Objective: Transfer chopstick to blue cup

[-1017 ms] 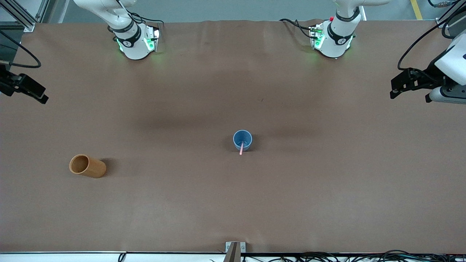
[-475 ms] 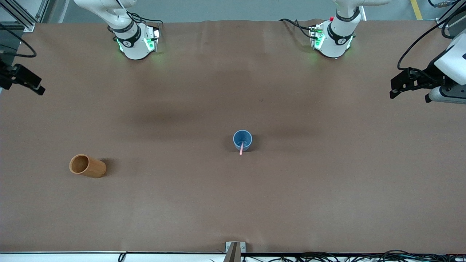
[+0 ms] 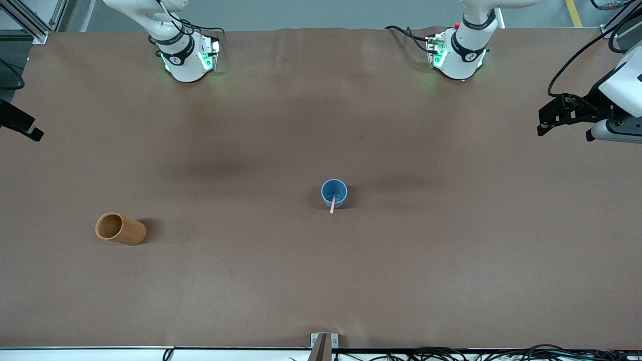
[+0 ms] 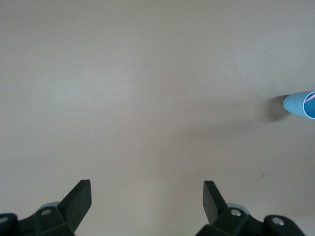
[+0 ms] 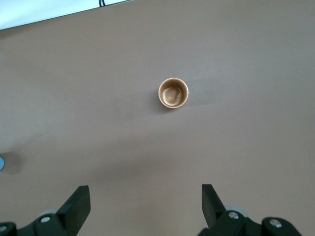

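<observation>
Thin pale pink chopstick (image 3: 332,204) stands in small light-blue cup (image 3: 334,193), tip leaning toward six o'clock; transfer appears complete. Left gripper (image 3: 551,116) and right gripper (image 5: 146,201), jaws apart, empty, wait over the table's ends; nothing further seems needed.

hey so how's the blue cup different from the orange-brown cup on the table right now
The blue cup is smaller than the orange-brown cup. The blue cup holds the chopstick; the orange-brown cup holds nothing. The blue cup stands mid-table, the orange-brown cup toward the right arm's end, nearer the front camera. Both stand upright with round open rims, untouched by either gripper.
</observation>
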Controlling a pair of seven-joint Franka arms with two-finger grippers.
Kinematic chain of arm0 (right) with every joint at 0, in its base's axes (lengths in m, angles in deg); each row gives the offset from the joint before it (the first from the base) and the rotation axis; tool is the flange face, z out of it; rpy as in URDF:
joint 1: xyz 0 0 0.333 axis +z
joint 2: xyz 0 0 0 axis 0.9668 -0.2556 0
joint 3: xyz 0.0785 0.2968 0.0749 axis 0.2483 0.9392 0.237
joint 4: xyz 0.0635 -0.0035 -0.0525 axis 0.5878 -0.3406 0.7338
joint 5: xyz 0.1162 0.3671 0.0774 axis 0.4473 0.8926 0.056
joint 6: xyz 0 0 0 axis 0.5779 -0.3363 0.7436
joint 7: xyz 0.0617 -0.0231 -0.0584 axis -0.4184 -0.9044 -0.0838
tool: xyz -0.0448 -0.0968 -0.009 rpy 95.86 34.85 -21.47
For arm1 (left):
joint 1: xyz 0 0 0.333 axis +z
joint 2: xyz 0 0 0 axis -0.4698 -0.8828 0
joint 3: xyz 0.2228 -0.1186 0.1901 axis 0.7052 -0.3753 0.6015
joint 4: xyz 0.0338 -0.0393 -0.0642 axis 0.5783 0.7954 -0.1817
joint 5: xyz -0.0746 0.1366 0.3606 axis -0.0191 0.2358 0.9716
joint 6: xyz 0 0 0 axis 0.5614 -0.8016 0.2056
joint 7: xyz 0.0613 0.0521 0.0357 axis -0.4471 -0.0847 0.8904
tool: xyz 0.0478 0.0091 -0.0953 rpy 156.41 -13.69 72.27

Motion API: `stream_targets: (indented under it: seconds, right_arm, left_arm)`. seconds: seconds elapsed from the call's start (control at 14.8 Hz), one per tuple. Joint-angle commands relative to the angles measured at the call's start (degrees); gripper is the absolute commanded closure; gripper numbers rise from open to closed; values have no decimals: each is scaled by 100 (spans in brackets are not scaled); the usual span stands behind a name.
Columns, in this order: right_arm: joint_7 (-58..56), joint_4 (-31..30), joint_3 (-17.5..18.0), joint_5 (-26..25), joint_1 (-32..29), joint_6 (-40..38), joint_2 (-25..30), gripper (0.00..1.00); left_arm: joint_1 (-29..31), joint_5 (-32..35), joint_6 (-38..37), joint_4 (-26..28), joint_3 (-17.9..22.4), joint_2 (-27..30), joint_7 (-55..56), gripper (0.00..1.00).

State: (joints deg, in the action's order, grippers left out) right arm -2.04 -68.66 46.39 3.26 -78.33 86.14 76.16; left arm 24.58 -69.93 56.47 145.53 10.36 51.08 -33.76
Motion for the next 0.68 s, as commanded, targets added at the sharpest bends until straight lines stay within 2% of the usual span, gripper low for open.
stream_targets:
  seconds: [0.0,0.61]
  right_arm:
    - [-172,7,38,13,68,-90,4,0]
    - [-207,-11,29,4,138,-37,4,0]
  left_arm:
    - [19,0,-101,-97,7,-26,-25,0]
    - [19,-18,-101,-97,15,-35,-52,0]
